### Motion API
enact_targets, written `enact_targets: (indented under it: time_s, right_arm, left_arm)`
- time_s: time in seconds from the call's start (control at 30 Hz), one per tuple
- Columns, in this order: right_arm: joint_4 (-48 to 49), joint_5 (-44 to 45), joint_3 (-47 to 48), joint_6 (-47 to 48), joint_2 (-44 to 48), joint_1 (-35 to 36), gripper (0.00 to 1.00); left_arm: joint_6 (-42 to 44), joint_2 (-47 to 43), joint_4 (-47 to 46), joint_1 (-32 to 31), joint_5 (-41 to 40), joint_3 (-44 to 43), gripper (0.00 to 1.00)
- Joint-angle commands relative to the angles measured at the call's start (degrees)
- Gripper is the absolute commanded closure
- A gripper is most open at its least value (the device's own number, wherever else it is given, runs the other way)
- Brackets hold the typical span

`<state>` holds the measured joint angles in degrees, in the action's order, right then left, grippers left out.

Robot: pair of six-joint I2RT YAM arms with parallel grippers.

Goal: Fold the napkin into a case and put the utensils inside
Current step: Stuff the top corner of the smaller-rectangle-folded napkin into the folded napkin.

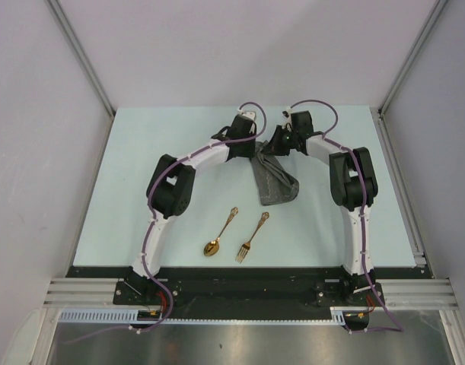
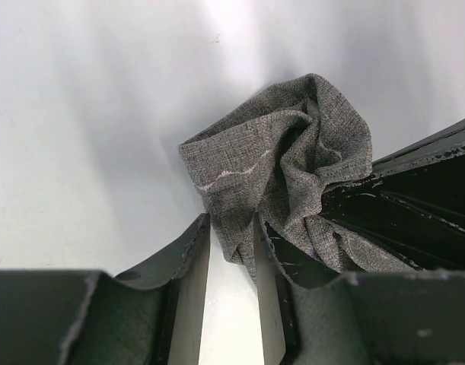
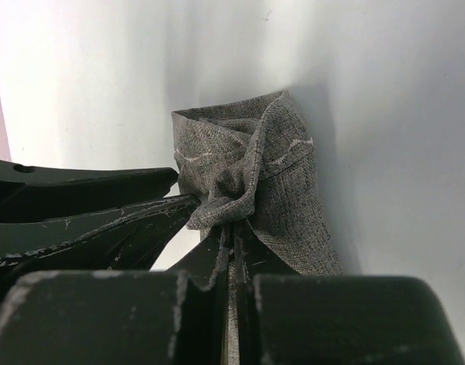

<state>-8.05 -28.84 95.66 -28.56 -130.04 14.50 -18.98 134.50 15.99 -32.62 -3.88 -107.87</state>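
Napkin (image 1: 276,181), dark grey and crumpled, lies mid-table with its far end bunched between both arms, beyond the gold spoon (image 1: 219,234) and fork (image 1: 252,237). The right gripper (image 3: 234,228) is clamped tight on a gathered fold. The left gripper (image 2: 232,228) stands partly parted, with a cloth edge loose between its fingers.

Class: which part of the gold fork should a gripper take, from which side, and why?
Probably the fork at mid-handle, from straight above, closing across its width. It lies flat and diagonal, tines at the near end; the handle is slim. The spoon lies apart on its left, leaving finger room.
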Motion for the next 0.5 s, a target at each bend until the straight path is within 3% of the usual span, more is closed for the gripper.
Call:
enact_targets:
  time_s: [0.0, 0.17, 0.3, 0.47]
  right_arm:
    - [1.7, -0.9, -0.1, -0.5, 2.9, 0.1, 1.0]
    - [1.3, -0.4, 0.1, -0.3, 2.9, 0.3, 1.0]
    - [0.8, -0.4, 0.2, -0.1, 2.8, 0.5, 1.0]
    - [-1.0, 0.0, 0.4, 0.2, 2.9, 1.5, 1.0]
  left_arm:
    - [1.0, 1.3, 1.5, -0.2, 1.0, -3.9, 0.66]
    - [1.0, 2.4, 1.4, -0.2, 2.7, -5.2, 0.7]
    - [1.0, 1.8, 0.4, -0.2, 3.4, -5.1, 0.9]
    - [-1.0, -1.1, -2.3, -0.1, 6.3, -2.9, 0.98]
